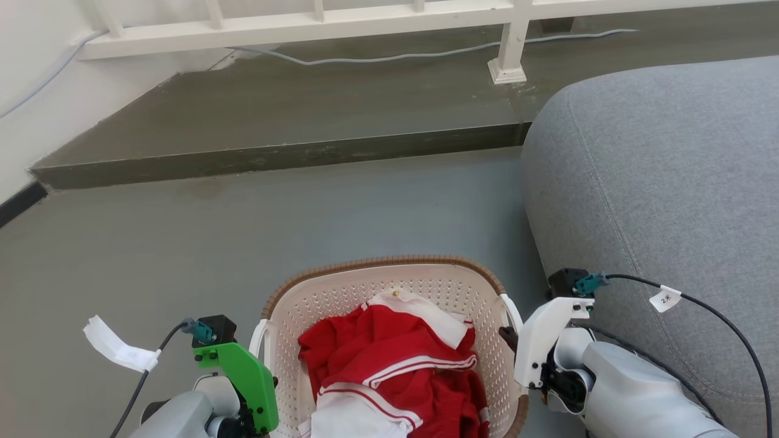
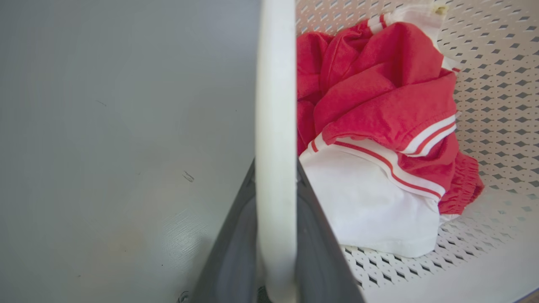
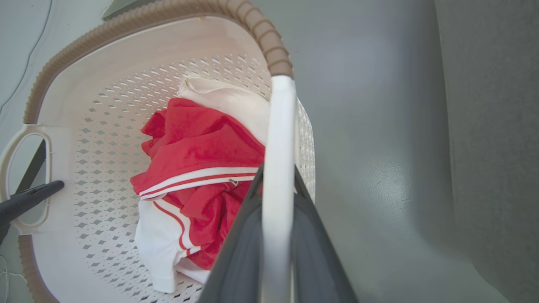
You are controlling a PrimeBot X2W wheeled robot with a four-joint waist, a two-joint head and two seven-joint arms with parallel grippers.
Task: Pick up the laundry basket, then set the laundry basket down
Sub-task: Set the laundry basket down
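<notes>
Laundry basket (image 1: 426, 286) sits at bottom centre of head view, between the two arms, over grey floor (image 1: 243, 231). Cannot tell if its base touches the floor. Its near end is cut off by the bottom frame edge. Left gripper (image 2: 276, 176) is clamped on left handle (image 2: 276, 84), one dark finger each side, both touching the white bar. Right gripper (image 3: 278, 172) grips right handle (image 3: 280, 126) the same way. Red and white clothing (image 1: 389, 359) is bunched inside, below brown rim (image 1: 377, 263).

Room: open floor ahead of the basket and to its left, up to a dark raised step (image 1: 274, 152) running across. Pale wall (image 1: 36, 109) closes the far left. Grey sofa (image 1: 657, 182) is close on the right, its rounded edge near the right handle and right arm. Right wrist view shows a narrow strip of floor between them. White railing (image 1: 304, 24) stands on the step with a post (image 1: 510, 55) footed on it. Grey cable (image 1: 395, 56) trails along under the rail.

Hard to see: in head view the fingers of both grippers are mostly hidden behind green mount (image 1: 246, 377) and white mount (image 1: 541, 340). In the wrist views the handle bar covers the fingers' inner faces. Basket underside is hidden. In right wrist view a dark finger (image 3: 29, 198) of the left gripper shows at the far handle opening, the rest cut off by the frame edge. Paper tags (image 1: 115, 350) hang on the arm cables.
</notes>
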